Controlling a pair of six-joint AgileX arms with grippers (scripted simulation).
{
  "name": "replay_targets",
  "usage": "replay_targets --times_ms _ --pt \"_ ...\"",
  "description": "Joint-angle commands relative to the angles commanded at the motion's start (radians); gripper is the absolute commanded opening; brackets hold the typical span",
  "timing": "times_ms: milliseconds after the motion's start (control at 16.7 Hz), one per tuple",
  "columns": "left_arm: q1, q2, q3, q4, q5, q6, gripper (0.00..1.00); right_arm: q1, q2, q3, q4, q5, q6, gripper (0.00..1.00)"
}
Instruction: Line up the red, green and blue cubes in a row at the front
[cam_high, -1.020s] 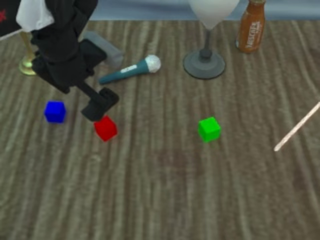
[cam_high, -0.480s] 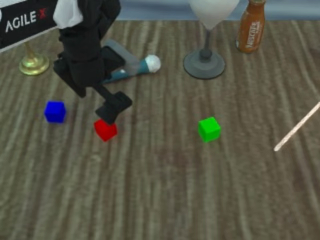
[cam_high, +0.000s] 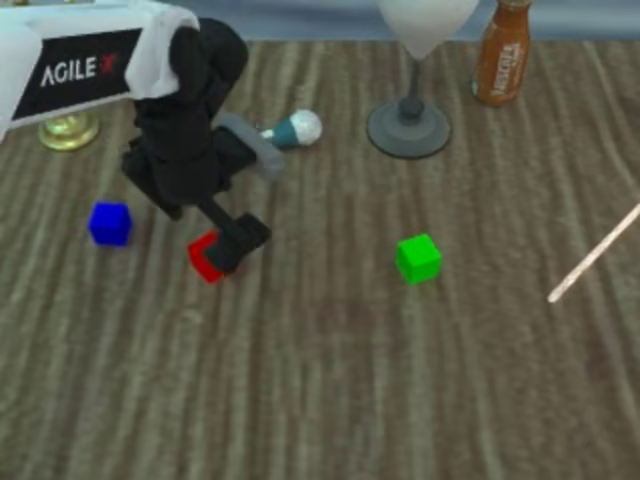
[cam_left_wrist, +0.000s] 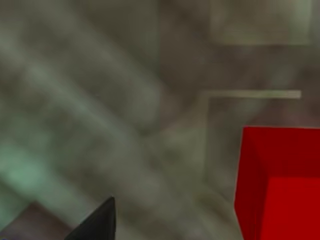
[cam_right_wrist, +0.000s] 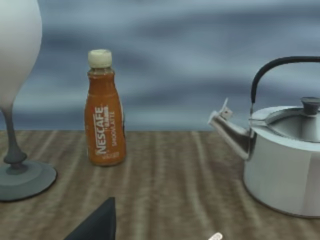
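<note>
A: Cubes first, front to back. Where's each one?

B: All three sit mid-bench, none at the front edge yet. Red cube (cam_high: 205, 258) left of centre, blue cube (cam_high: 109, 223) further left, green cube (cam_high: 418, 257) right of centre, well apart from the other two.

A: Which arm's on it?

B: Left gripper (cam_high: 238, 243), coming down right over the red cube. From the top it covers the cube's right half, so the cube lies just to the left of the fingers, peeking out on that side. Left wrist view agrees: red cube (cam_left_wrist: 280, 182) fills one corner, one dark fingertip (cam_left_wrist: 97, 222) at the other side, bare bench between.

A: Fingers gripping?

B: Can't tell. Top view hides the gap, wrist view shows only one tip. No sign the cube's lifted.

A: So what does the next move turn on?

B: My guess: centring. Cube is off to one side of the fingers, so a small shift toward it before closing. A cube has no long axis, so just square up to its faces.

A: Right arm?

B: Out of the top view, parked. Its wrist cam looks at stuff at the back: bottle (cam_right_wrist: 104, 110), kettle (cam_right_wrist: 287, 155), stand base (cam_right_wrist: 22, 181). Behind the left arm a microphone (cam_high: 293, 129) lies near the back.
</note>
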Motion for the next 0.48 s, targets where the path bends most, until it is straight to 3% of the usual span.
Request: replay_targets --times_ms 180,480 --pt "0.000 0.042 -0.070 0.109 0.000 0.000 1.00 0.000 0.000 0.000 0.000 0.000 0.000 1.00" --pt "-0.001 0.053 -0.084 0.129 0.001 0.001 1.00 0.000 0.000 0.000 0.000 0.000 0.000 1.00"
